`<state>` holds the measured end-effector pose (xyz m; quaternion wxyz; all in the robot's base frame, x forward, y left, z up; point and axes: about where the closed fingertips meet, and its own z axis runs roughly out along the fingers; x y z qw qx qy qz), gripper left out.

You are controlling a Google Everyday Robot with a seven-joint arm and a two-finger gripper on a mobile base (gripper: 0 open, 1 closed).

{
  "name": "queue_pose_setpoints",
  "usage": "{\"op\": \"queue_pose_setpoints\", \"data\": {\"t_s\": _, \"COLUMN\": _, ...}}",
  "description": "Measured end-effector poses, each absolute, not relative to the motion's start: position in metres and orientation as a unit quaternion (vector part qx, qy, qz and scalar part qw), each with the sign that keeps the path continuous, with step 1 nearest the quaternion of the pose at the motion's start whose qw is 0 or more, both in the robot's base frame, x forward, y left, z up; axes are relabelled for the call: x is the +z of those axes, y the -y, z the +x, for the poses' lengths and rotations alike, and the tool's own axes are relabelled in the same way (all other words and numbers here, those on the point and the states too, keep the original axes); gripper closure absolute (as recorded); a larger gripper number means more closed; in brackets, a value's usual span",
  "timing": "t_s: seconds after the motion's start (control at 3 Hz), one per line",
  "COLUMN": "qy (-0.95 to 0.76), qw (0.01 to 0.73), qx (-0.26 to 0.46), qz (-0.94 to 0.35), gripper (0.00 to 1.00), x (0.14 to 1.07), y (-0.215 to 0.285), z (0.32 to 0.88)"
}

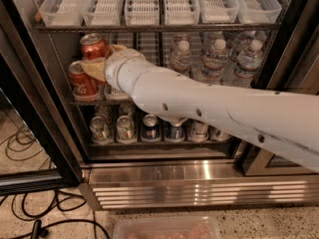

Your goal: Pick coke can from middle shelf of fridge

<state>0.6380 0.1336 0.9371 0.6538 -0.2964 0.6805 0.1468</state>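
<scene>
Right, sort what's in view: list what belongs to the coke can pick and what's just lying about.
Job: upper coke can, lower coke can, middle shelf, fridge, gripper (around the upper can, left end of that shelf).

Lying about: water bottles, bottom-shelf cans, top trays, floor cables, plastic tub.

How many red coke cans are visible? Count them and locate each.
2. The upper coke can sits high at the middle shelf's left end, in the gripper; the lower coke can stands just below-left. The arm may hide more.
</scene>
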Motion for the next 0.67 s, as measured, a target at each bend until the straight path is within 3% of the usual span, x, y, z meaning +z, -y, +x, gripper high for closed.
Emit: {"op": "queue_pose_setpoints", "data": {"t_s": 0.67, "qy": -0.686, "qw": 0.615, "qx": 0.201, "qz": -0.332, "gripper": 1.00, "x": 0.927, "y": -0.150, "z": 0.584}}
